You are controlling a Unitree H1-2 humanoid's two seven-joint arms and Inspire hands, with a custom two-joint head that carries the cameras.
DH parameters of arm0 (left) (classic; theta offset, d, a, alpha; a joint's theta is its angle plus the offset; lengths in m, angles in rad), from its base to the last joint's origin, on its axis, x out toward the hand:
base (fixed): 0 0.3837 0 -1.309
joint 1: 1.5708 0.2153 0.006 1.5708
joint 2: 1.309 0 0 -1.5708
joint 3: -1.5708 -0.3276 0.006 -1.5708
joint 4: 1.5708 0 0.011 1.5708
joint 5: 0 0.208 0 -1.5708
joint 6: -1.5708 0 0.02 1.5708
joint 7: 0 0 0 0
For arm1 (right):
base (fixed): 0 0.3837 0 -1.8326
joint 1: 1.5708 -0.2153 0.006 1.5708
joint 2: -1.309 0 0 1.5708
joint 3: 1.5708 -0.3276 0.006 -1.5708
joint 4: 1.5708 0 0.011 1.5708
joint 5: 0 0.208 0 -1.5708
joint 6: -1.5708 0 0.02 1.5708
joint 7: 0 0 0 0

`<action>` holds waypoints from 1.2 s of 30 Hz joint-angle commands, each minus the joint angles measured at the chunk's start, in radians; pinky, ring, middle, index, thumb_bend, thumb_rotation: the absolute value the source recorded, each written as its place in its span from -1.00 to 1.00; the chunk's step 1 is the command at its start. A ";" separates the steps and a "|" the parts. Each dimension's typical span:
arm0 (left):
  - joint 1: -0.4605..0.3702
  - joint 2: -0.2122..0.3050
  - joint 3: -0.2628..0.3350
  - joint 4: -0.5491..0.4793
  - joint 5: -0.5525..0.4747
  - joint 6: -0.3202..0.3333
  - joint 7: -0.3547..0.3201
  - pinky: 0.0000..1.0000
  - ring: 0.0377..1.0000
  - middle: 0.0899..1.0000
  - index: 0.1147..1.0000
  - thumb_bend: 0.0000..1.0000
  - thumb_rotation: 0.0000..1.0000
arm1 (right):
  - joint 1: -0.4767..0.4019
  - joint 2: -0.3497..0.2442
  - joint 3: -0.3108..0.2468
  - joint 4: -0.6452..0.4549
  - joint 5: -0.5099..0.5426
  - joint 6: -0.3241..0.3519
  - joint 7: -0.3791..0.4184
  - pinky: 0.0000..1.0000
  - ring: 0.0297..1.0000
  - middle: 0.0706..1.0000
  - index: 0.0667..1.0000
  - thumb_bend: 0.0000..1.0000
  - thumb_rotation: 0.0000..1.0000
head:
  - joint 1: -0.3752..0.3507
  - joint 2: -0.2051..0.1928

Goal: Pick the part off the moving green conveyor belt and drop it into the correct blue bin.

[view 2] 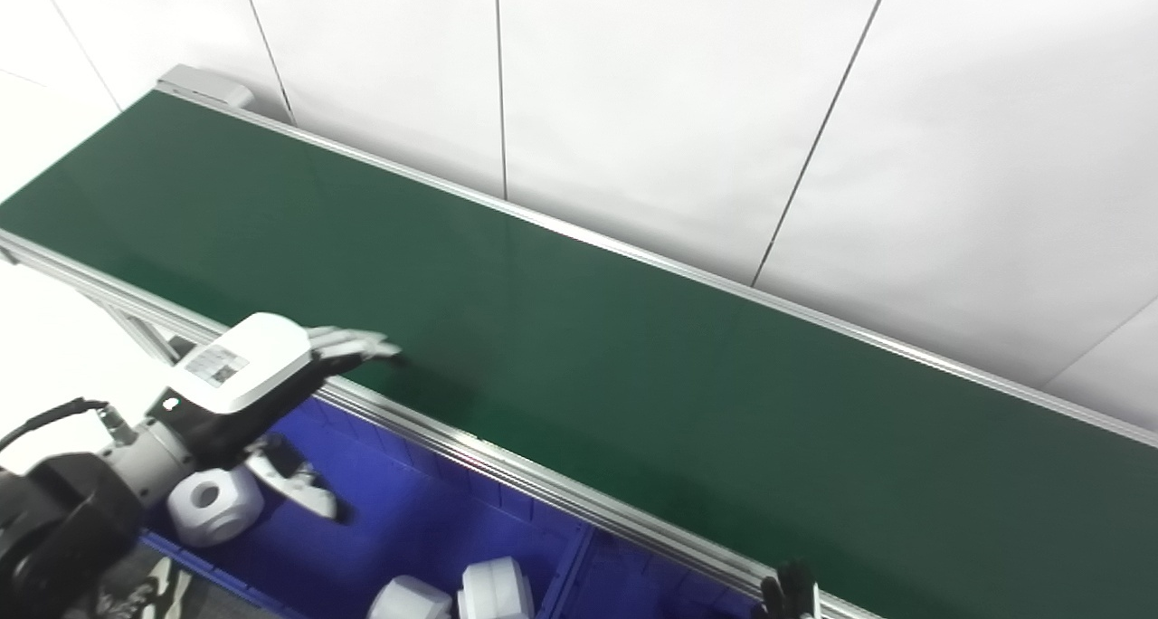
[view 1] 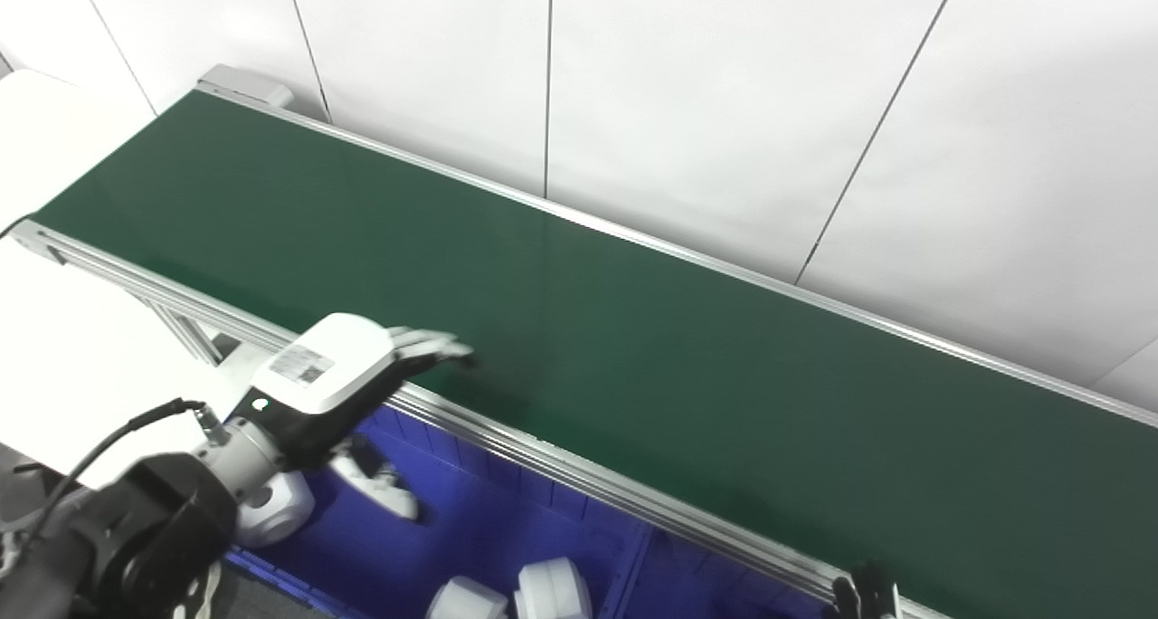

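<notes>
Your left hand (view 1: 339, 379) hovers empty, fingers (view 1: 434, 346) spread, above the blue bin (view 1: 470, 510) beside the conveyor belt (view 1: 633, 329).

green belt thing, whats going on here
A humanoid robot's left hand hovers open and empty over the near edge of the dark green conveyor belt, which carries no part in view. Below it, white round plastic parts lie in the blue plastic bin. Only the right hand's fingertips show at the bottom edge.

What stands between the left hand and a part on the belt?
Nothing visible, but no part shows on the belt either. The left hand hangs open over the near rail, fingertips over the belt edge. White parts lie only in the blue bin below.
</notes>
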 commanded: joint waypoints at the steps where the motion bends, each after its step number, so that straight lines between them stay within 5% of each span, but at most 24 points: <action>1: 0.009 -0.049 -0.009 -0.054 -0.102 0.046 0.014 0.16 0.54 0.72 0.64 1.00 -0.18 | 0.015 0.018 0.008 -0.032 -0.014 -0.039 -0.003 1.00 1.00 1.00 1.00 0.78 1.00 | -0.048 0.011; 5: 0.008 -0.226 -0.077 -0.070 -0.262 0.090 0.056 0.52 0.77 0.86 0.84 0.92 0.18 | 0.024 0.045 0.013 -0.039 -0.074 -0.050 -0.028 1.00 1.00 1.00 1.00 0.79 1.00 | -0.164 0.030; 8: 0.004 -0.315 -0.113 -0.053 -0.294 0.113 0.072 0.77 0.93 0.97 0.96 0.84 0.45 | 0.031 0.059 0.023 -0.037 -0.127 -0.068 -0.044 1.00 1.00 0.99 1.00 0.76 1.00 | -0.230 0.039; 10: 0.015 -0.350 -0.128 -0.023 -0.345 0.127 0.074 0.90 0.99 1.00 0.99 0.80 0.60 | 0.037 0.080 0.039 -0.032 -0.176 -0.082 -0.063 1.00 0.99 0.97 1.00 0.74 1.00 | -0.356 0.054; 15: 0.032 -0.352 -0.114 0.055 -0.538 0.203 0.061 1.00 1.00 1.00 1.00 0.85 0.62 | 0.049 0.127 0.077 -0.025 -0.301 -0.098 -0.123 0.96 0.95 0.94 1.00 0.69 0.99 | -0.513 0.078; 20: -0.035 -0.293 -0.120 0.122 -0.605 0.190 0.037 1.00 1.00 1.00 1.00 0.82 0.60 | 0.055 0.173 0.110 -0.035 -0.360 -0.086 -0.178 0.99 0.97 0.95 1.00 0.67 0.94 | -0.651 0.125; 28: -0.060 -0.234 -0.167 0.182 -0.583 0.098 0.036 1.00 1.00 1.00 1.00 0.88 0.68 | 0.045 0.188 0.129 -0.065 -0.358 -0.060 -0.228 1.00 0.99 0.95 1.00 0.66 0.94 | -0.598 0.150; 36: -0.028 -0.277 -0.200 0.198 -0.582 0.001 0.070 1.00 1.00 1.00 1.00 0.84 0.81 | 0.038 0.162 0.105 -0.103 -0.330 -0.049 -0.225 0.95 0.92 0.95 1.00 0.68 0.94 | -0.513 0.169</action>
